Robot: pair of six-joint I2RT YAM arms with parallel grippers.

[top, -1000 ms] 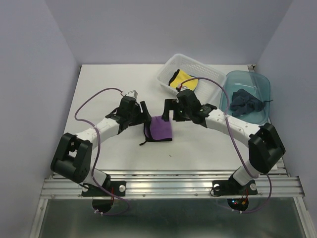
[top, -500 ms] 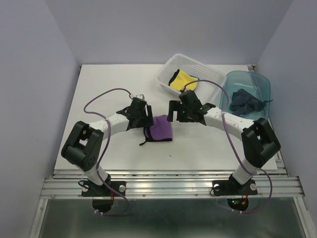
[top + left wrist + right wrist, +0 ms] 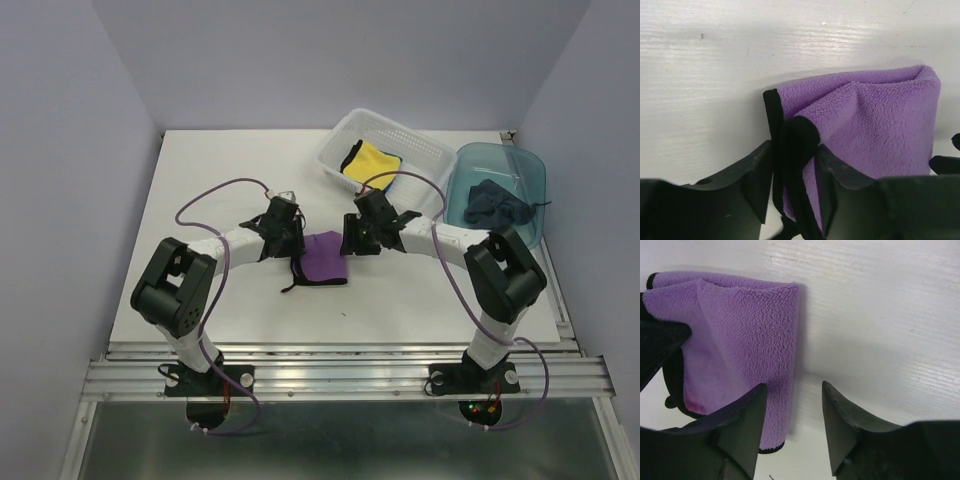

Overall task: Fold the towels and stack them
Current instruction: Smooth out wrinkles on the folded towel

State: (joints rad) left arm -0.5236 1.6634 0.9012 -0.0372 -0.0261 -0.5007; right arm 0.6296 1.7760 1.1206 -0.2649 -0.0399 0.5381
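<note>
A folded purple towel (image 3: 325, 262) with a black hem lies on the white table between both arms. My left gripper (image 3: 294, 246) is at its left edge. In the left wrist view the left gripper (image 3: 794, 150) is closing on the bunched black hem of the purple towel (image 3: 875, 125). My right gripper (image 3: 347, 241) is at the towel's far right corner. In the right wrist view the right gripper (image 3: 794, 387) stands open, one finger over the purple towel (image 3: 740, 325) and the other over bare table. A yellow towel (image 3: 370, 160) and a dark slate towel (image 3: 495, 205) lie at the back right.
The yellow towel sits in a white slotted basket (image 3: 420, 140) at the back. The dark one sits in a translucent teal bin (image 3: 535, 170) beside it. A loose tail of black hem (image 3: 290, 288) trails off the purple towel's near left corner.
Both arms have reached in closer to the purple towel. The left jaws are closing on its black hem, and the right jaws have narrowed over its right edge.
</note>
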